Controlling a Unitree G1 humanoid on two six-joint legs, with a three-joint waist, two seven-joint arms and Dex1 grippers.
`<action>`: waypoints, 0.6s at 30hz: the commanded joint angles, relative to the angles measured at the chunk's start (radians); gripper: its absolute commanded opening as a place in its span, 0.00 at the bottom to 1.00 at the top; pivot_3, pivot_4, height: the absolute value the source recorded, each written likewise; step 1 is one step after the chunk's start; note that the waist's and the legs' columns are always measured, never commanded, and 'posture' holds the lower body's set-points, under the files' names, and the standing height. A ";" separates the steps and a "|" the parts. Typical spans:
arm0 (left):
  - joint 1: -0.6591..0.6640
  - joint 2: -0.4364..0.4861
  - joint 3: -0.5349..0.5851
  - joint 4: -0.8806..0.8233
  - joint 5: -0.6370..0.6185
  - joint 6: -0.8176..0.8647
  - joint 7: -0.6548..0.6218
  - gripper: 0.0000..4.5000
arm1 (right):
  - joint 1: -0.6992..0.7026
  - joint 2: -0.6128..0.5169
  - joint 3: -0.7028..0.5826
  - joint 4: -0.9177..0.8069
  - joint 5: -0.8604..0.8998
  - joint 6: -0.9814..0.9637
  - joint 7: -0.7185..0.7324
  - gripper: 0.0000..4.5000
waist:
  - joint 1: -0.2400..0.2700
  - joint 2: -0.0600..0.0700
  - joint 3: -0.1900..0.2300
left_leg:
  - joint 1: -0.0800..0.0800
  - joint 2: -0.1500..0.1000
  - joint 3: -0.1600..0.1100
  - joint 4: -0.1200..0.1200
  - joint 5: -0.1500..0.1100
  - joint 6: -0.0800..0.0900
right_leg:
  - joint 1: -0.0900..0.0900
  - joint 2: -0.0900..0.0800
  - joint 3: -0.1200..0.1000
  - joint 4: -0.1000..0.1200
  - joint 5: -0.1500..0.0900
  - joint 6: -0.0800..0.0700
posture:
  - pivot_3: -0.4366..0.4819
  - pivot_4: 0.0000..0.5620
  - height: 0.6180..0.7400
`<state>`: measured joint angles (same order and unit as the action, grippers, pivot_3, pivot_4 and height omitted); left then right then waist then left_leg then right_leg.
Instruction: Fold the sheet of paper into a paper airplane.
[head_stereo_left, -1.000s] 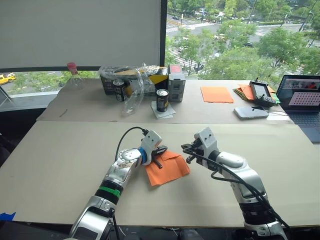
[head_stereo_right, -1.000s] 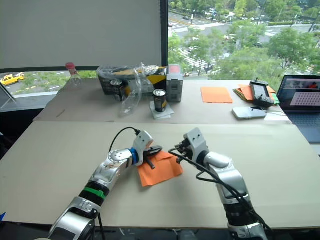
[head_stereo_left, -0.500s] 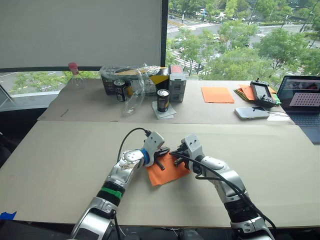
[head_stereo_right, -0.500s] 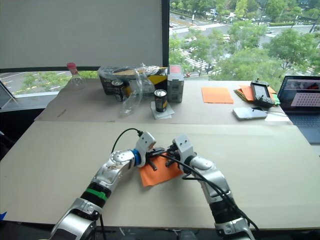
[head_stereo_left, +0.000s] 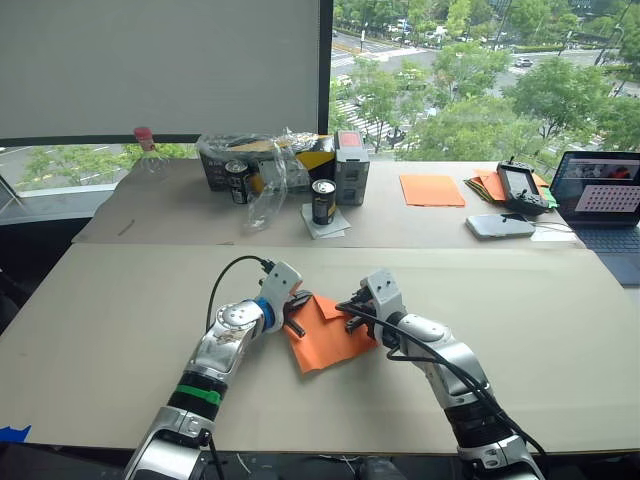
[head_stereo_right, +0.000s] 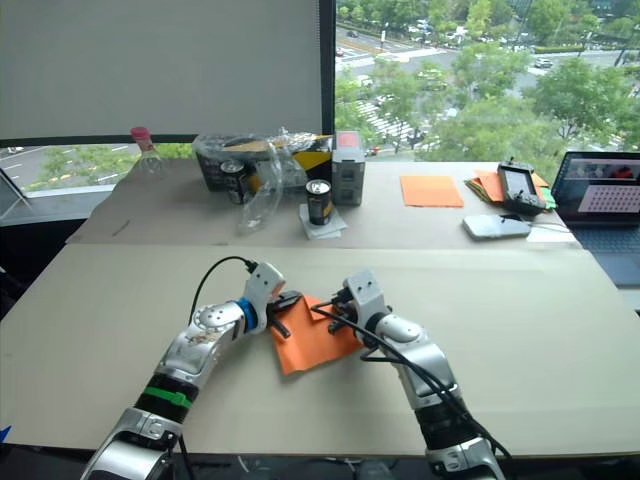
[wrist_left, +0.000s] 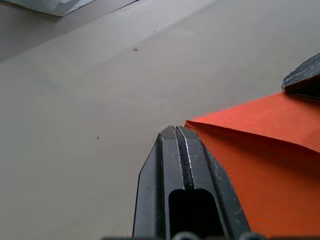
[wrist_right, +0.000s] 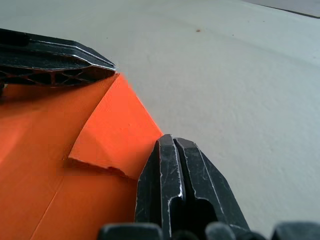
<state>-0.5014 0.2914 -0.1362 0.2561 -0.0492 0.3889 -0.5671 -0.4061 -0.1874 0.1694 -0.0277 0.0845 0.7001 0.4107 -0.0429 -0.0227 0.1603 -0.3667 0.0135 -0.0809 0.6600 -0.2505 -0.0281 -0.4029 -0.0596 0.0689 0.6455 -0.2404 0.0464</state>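
The sheet of paper (head_stereo_left: 326, 341) is bright orange and lies flat on the near table between my two grippers. Its far corner points away from me, and a small flap (wrist_right: 114, 136) is folded over along one edge. My left gripper (head_stereo_left: 297, 311) is shut, with its tips at the sheet's left edge near that corner (wrist_left: 175, 131). My right gripper (head_stereo_left: 350, 306) is shut too, its tips resting at the sheet's right edge beside the flap (wrist_right: 172, 141). Neither pair of fingers visibly pinches the paper.
On the back table stand two drink cans (head_stereo_left: 323, 200), a clear bottle, some crumpled clear plastic wrap and a dark box (head_stereo_left: 352, 165). A smooth orange sheet (head_stereo_left: 432, 189), a pile of papers (head_stereo_left: 488, 184), a controller (head_stereo_left: 522, 187) and a laptop (head_stereo_left: 604, 195) lie at the back right.
My right gripper came in from the right onto the sheet's right edge. My left gripper drew back to the left, so the far corner shows between the two.
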 joint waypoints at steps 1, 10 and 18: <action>0.023 0.010 0.026 0.008 0.000 0.031 0.028 0.00 | 0.038 -0.005 0.019 0.067 -0.011 0.056 -0.011 0.01 | 0.000 0.000 0.000 | 0.000 0.000 0.000 0.000 0.000 0.000 | 0.000 0.000 0.000 0.000 0.000 0.000 | 0.48 0.27 0.92; 0.002 -0.058 0.132 -0.020 -0.066 -0.059 0.119 0.00 | 0.028 -0.018 0.048 0.070 -0.027 0.014 0.004 0.01 | 0.000 0.000 0.000 | -0.001 0.000 0.000 0.000 0.000 0.000 | 0.000 0.000 0.000 0.000 0.000 0.000 | 0.48 0.27 0.92; 0.085 0.034 0.181 -0.176 -0.176 -0.002 -0.028 0.00 | -0.010 -0.043 0.036 -0.030 0.012 -0.011 0.067 0.01 | -0.006 0.000 0.001 | -0.002 0.000 0.000 -0.002 0.000 0.000 | -0.003 0.000 0.000 -0.001 0.000 0.000 | 0.48 0.27 0.92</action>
<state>-0.4187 0.3052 0.0079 0.1442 -0.1846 0.3677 -0.5702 -0.4184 -0.2189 0.1923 -0.0423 0.0854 0.6780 0.4548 -0.0490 -0.0225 0.1613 -0.3689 0.0140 -0.0808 0.6582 -0.2507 -0.0282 -0.4060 -0.0594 0.0689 0.6445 -0.2404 0.0463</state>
